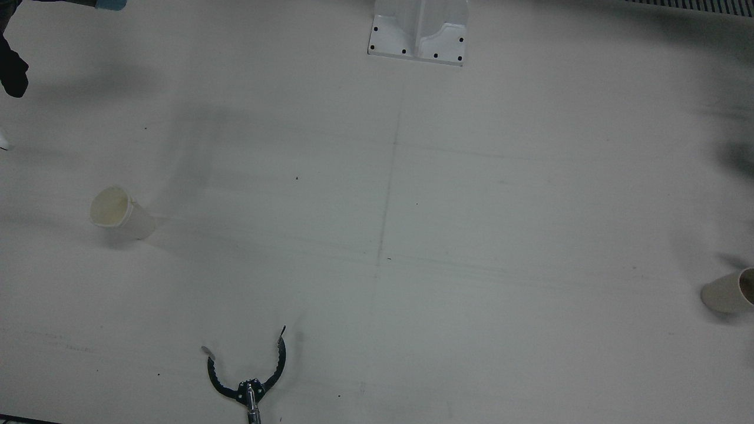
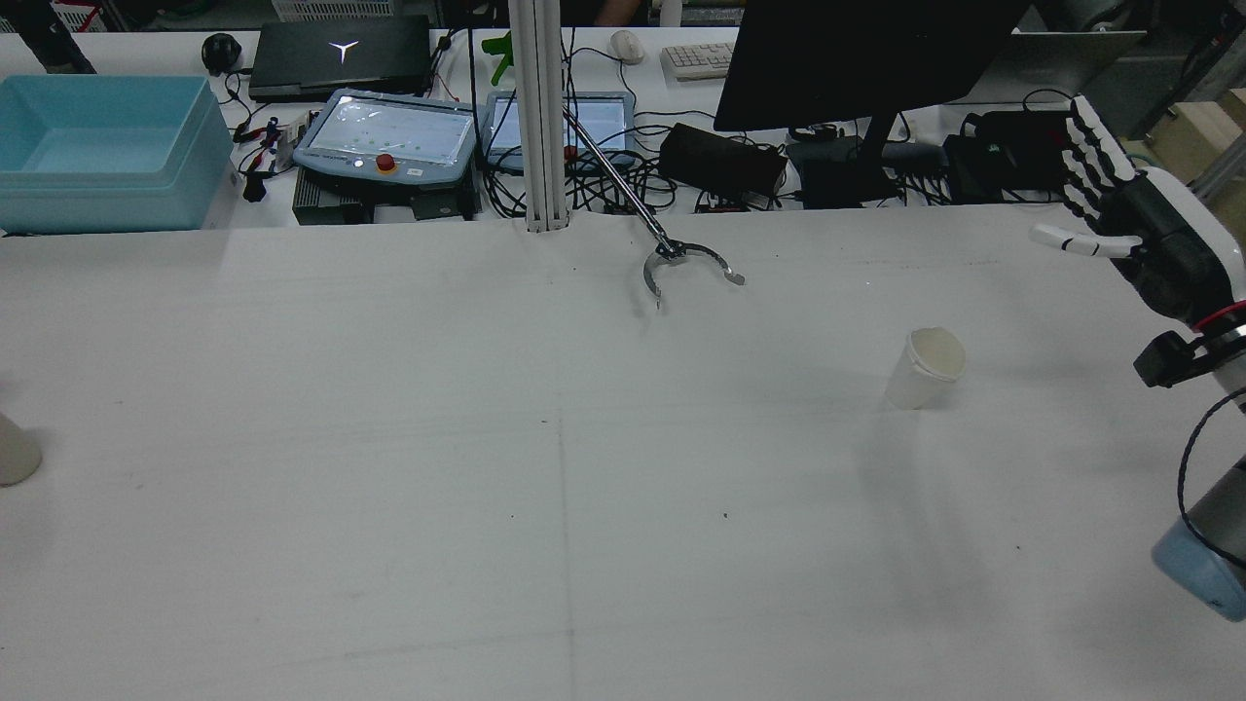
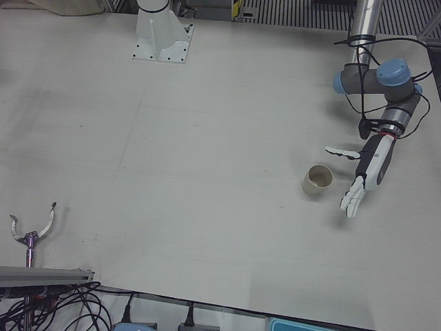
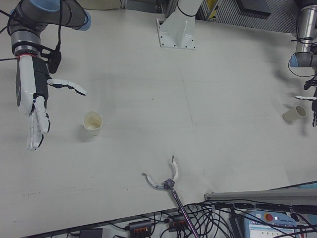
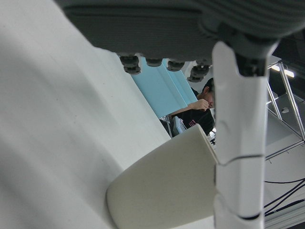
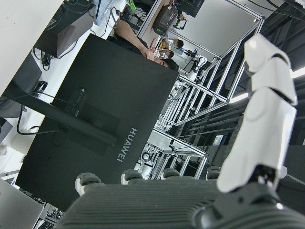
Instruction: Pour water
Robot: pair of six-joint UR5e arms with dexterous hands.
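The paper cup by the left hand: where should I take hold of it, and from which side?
Grip the paper cup around its side wall, at about mid-height. It stands upright with its mouth open upward, so a top grasp would block pouring. The left hand is open beside it, on its outer side, apart from it, with the fingers spread; come in sideways from there and close around the wall gently, since paper probably crushes.

Matt paper cups [image 4: 92, 123], matt white table [image 1: 471, 235], glossy plastic hand [image 4: 34, 109]
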